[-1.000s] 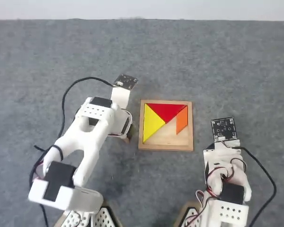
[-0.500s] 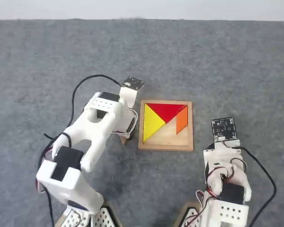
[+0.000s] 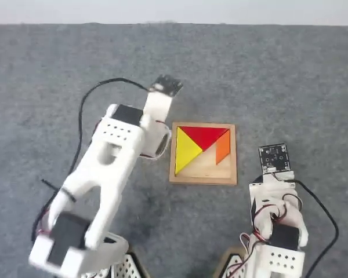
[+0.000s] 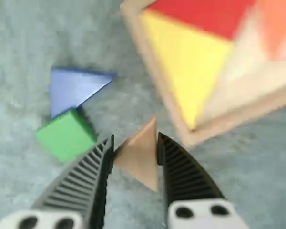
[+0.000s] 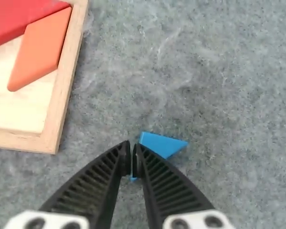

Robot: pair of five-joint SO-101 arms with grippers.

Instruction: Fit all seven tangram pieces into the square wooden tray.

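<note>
Grey carpet covering table; left pincer [image 4: 135,143] pinching tan triangle [image 4: 139,157] just outside tray [image 3: 203,180] corner. right pincer [image 5: 132,152] sitting closed beside blue triangle [image 5: 162,144]. Judging piece light, rigid, slick wood: gripping across edges near middle, limiting pivot.

Three pieces [image 3: 204,136] in the tray [image 3: 203,180], triangle [image 4: 139,157] in the left claw [image 4: 135,138] beside tray corner, square [image 4: 66,135] touching another triangle [image 4: 74,86] nearby

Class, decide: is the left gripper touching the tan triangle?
Touching. The left wrist view shows the left gripper closed on the tan triangle, both fingers pressed against its edges with no gap.
</note>
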